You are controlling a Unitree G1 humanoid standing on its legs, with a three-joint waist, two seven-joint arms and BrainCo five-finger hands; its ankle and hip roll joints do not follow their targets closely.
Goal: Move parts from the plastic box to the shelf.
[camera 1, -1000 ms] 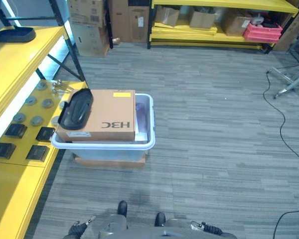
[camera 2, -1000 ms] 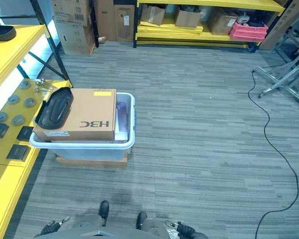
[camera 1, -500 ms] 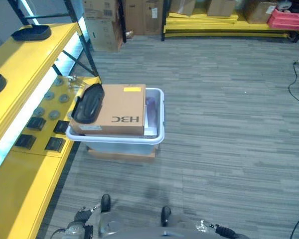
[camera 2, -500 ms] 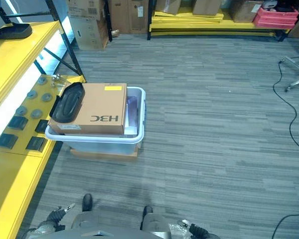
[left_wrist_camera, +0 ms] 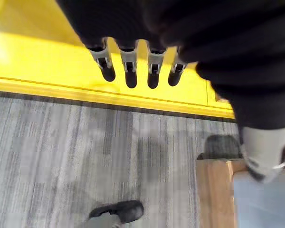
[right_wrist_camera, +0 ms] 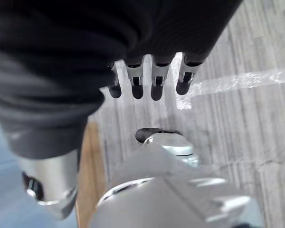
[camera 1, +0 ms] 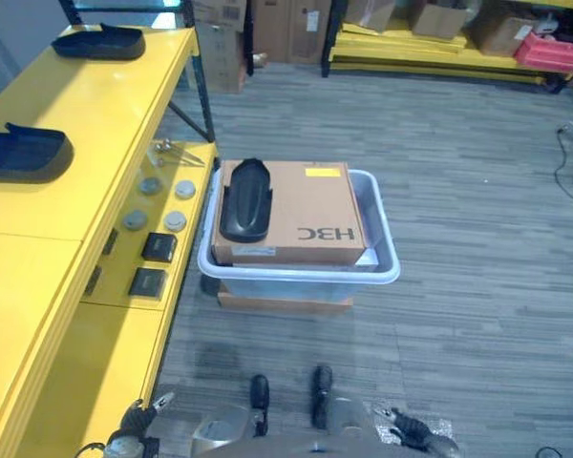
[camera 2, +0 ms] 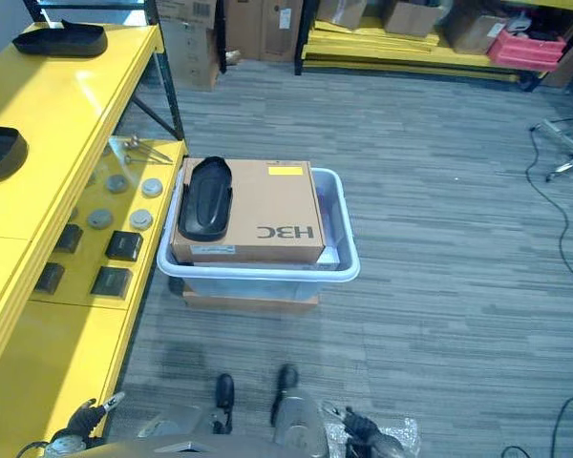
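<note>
Risk lies in the reach: the black moulded part (camera 1: 245, 199) rests loose on the cardboard box (camera 1: 296, 215) set in the plastic box (camera 1: 387, 270), so a careless grasp could slide it off the edge toward the yellow shelf (camera 1: 67, 181). Left hand (left_wrist_camera: 133, 66) and right hand (right_wrist_camera: 152, 76) both hang at the robot's sides, fingers relaxed and straight, holding nothing. Two similar black parts (camera 1: 19, 153) already sit on the shelf top. Compared with a second ago, the view has swung left; the things themselves look unmoved.
</note>
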